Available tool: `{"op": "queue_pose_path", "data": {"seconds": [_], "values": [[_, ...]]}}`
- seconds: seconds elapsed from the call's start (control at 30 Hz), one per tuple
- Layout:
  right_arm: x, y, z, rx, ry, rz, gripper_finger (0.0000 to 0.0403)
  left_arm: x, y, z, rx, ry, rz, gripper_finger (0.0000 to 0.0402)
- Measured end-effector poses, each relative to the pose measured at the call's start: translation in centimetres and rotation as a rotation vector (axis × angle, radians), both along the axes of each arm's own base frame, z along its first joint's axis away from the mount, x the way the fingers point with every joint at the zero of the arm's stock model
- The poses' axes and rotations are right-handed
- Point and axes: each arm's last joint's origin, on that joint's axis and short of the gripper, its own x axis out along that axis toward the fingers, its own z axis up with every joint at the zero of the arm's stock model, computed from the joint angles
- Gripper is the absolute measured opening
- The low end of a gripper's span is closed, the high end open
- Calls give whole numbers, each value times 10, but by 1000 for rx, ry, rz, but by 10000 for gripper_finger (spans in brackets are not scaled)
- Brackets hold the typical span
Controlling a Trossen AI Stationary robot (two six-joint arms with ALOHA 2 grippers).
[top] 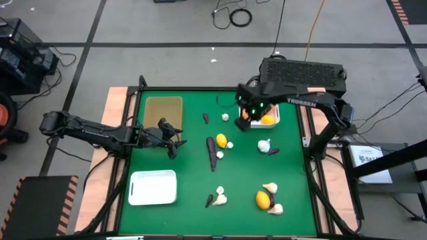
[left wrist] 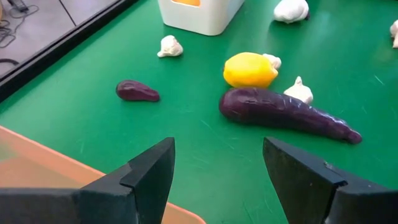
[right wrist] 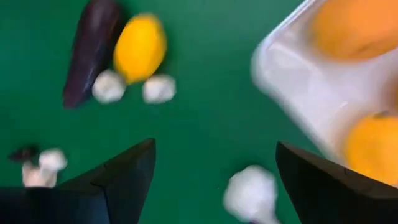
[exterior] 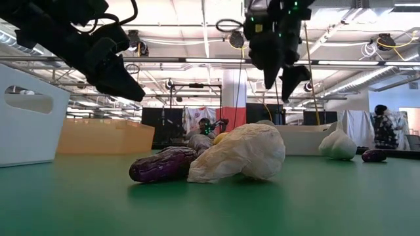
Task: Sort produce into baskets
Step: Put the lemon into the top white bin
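My left gripper (top: 175, 137) is open and empty, hovering over the near right corner of the tan tray (top: 163, 110); it also shows in the left wrist view (left wrist: 217, 168). A long purple eggplant (left wrist: 280, 112), a yellow lemon (left wrist: 250, 70) and garlic bulbs (left wrist: 300, 91) lie on the green table ahead of it. My right gripper (top: 247, 121) is open and empty, raised above the table beside the far white tray (top: 272, 121), which holds orange fruits (right wrist: 354, 25); it also shows in the right wrist view (right wrist: 214, 168). A second white tray (top: 153, 187) sits near left.
Loose produce lies scattered: a small eggplant (top: 205, 118) and garlic (top: 226, 117) at the far middle, garlic (top: 265, 145) with a small eggplant (top: 273, 151) at right, an orange fruit (top: 263, 199) with garlic (top: 270, 188) near right, garlic and eggplant (top: 215, 197) near the middle.
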Motion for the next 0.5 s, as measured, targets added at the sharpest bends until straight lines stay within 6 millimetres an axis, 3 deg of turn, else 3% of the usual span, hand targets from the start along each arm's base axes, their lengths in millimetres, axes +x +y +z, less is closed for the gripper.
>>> {"op": "queue_pose_path", "data": {"seconds": [0.27, 0.5], "values": [[17, 88, 0, 37, 49, 78, 320, 0, 0, 0, -1, 0, -2, 251], [12, 169, -1, 33, 86, 88, 320, 2, 0, 4, -18, -52, 1, 251]]}}
